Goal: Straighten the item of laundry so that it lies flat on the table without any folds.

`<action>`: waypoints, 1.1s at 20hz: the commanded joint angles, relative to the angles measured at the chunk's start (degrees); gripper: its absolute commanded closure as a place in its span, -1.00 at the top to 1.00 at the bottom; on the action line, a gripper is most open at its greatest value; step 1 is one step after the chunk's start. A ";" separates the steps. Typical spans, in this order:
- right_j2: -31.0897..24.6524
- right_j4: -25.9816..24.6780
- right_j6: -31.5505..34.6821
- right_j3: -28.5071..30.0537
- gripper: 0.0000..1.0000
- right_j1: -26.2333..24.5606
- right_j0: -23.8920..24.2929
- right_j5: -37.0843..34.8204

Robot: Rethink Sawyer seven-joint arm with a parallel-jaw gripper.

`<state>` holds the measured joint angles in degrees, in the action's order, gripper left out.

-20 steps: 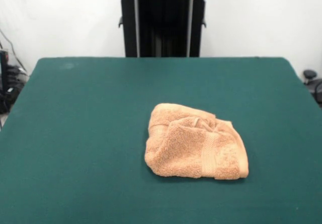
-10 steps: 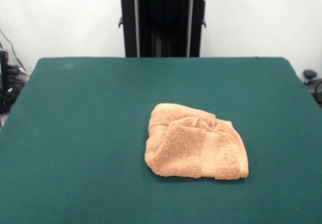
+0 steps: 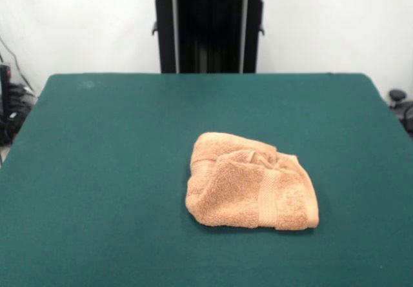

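Observation:
The orange-tan terry towel (image 3: 250, 182) lies crumpled and folded over itself on the dark green table (image 3: 103, 158), a little right of the middle and toward the near side. Its flat woven band runs up the right part of the heap. The top layer is bunched into creases near the far edge. No gripper or arm shows in the front view; only the black pedestal (image 3: 210, 32) stands behind the table's far edge.
Cables and dark gear (image 3: 10, 109) sit off the table's left side. A small dark object (image 3: 400, 103) sits off the right side. A white wall is behind the pedestal.

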<state>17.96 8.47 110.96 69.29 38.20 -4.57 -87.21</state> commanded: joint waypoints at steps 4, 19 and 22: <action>-3.68 1.31 14.44 4.85 1.00 -6.25 -0.65 9.21; -3.32 0.40 12.79 2.56 1.00 -7.59 -0.13 13.45; -3.39 0.55 12.38 2.31 1.00 -7.84 0.56 13.44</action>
<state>17.95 8.47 110.96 69.26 34.94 -4.48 -76.42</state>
